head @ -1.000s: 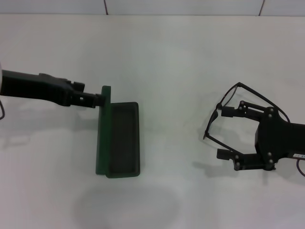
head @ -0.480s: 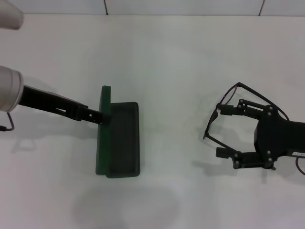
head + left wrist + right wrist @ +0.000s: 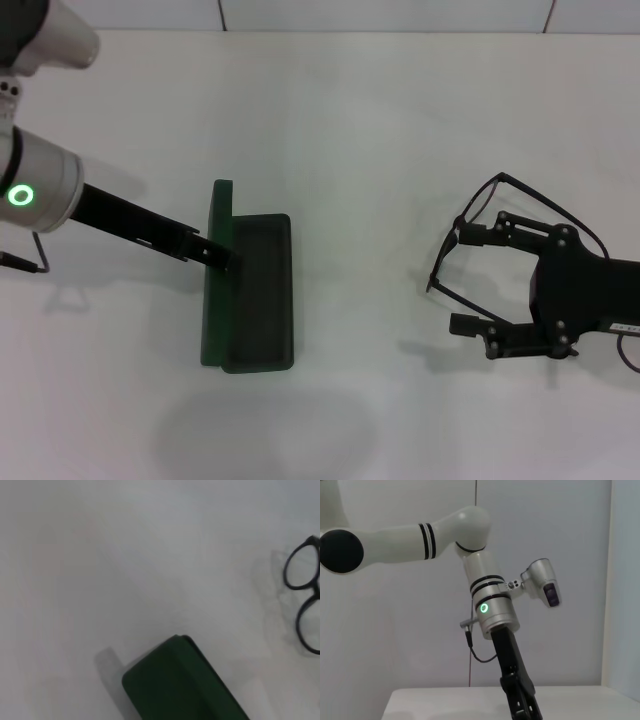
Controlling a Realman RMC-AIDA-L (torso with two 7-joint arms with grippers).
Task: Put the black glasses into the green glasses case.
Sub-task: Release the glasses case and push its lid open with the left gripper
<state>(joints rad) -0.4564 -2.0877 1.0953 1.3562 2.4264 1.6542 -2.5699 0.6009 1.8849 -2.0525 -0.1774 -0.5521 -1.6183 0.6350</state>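
The green glasses case [image 3: 252,292] lies open left of centre, its lid [image 3: 217,275] standing up along the left side. Its dark outer shell also shows at the bottom of the left wrist view [image 3: 175,685]. My left gripper [image 3: 224,258] slants down from the left, its narrow tip shut and touching the lid. At the right, the black glasses [image 3: 441,258] rest on the table with their lenses [image 3: 301,587] facing the case. My right gripper [image 3: 466,279] is open over the glasses, fingers spread around the temple arms and holding nothing.
The white table [image 3: 380,130] stretches between the case and the glasses. The back edge meets a tiled wall. The right wrist view shows only the left arm [image 3: 490,610] against a pale wall.
The left arm has lowered and tilted steeply. Its tip slid from the lid's far end toward the middle. The right gripper has edged slightly toward the case over the glasses.
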